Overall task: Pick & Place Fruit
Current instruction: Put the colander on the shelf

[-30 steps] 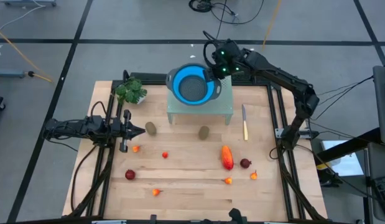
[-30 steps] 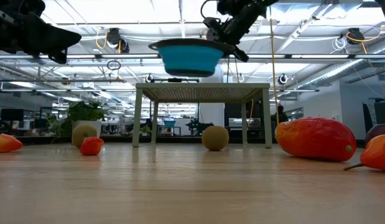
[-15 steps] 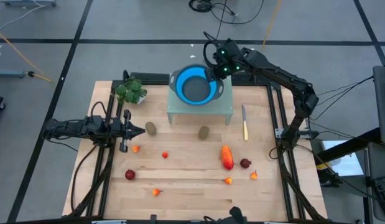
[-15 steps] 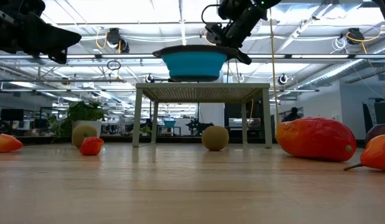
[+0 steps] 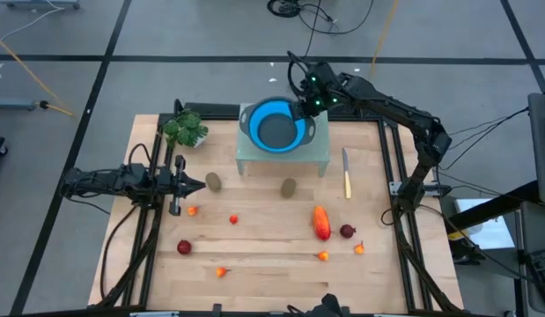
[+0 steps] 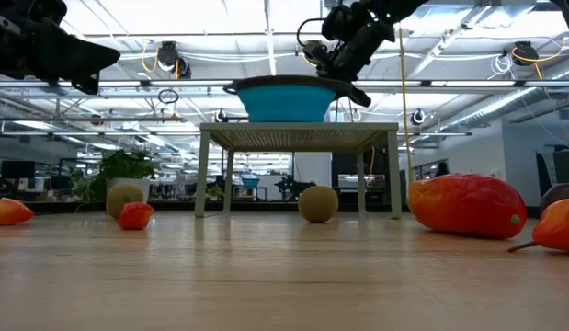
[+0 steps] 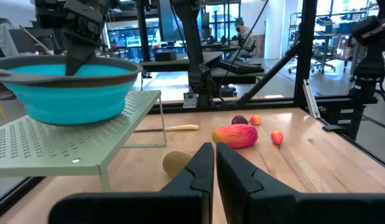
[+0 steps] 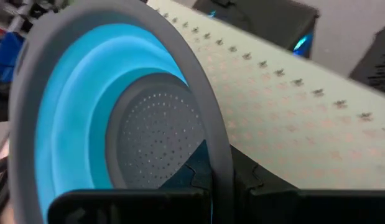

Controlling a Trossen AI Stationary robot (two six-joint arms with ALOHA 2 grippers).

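Right tool (image 5: 300,107) is clamped on the rim of the blue colander (image 5: 274,126), atop the perforated stand (image 5: 314,155). Left tool (image 5: 198,184) is together. Fruit (image 5: 320,222) lies scattered across the near worktop (image 5: 272,264).

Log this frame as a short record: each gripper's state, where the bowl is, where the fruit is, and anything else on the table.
right gripper: shut on the blue bowl rim
bowl position: on the perforated stand
left gripper: shut, empty, at the table's left side
fruit: none in the bowl; kiwi ovals, long orange-red piece and small red pieces lie on the table
other items: knife, green leafy bunch
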